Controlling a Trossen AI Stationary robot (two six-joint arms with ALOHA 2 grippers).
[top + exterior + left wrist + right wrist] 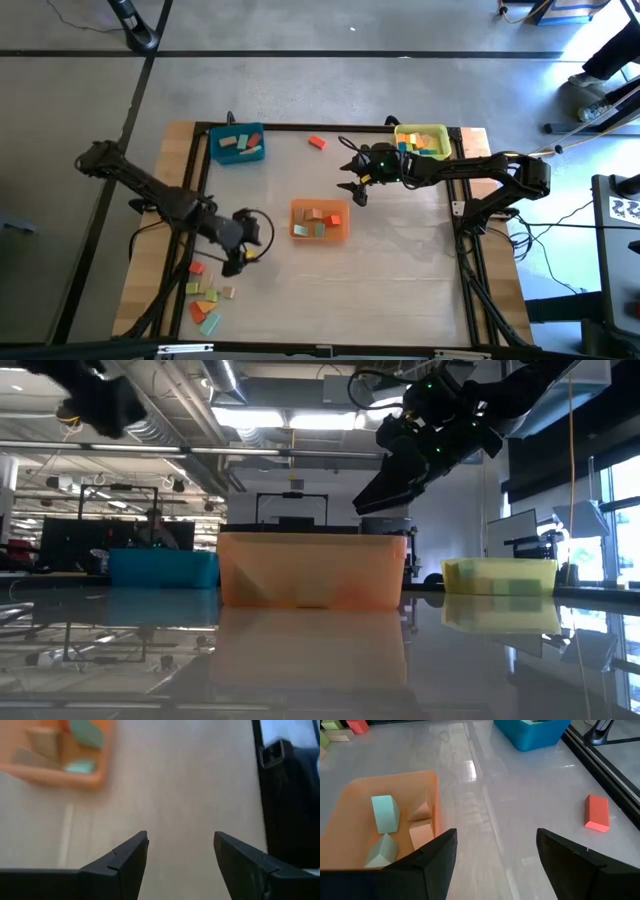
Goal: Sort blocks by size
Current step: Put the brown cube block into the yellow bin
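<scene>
- High view: the left gripper [243, 262] hangs empty between the orange tray [343, 234] and the loose blocks [205, 300] just beside it, likely placed to fetch one. The right gripper [352, 190] hovers near the orange tray, a red block [317, 143] beyond it.
- Low view: the right gripper [385, 495] hangs above the orange tray [312, 570].
- Left wrist view: jaws apart, nothing between them.
- Right wrist view: jaws spread, empty; blocks sit sorted in the orange tray [350, 795].

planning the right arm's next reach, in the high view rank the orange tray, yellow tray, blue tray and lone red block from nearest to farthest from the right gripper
1. Orange plastic tray, table centre, and lone red block, far edge: too close to call from the right gripper.
2. Yellow plastic tray, far right corner.
3. Blue plastic tray, far left.
</scene>
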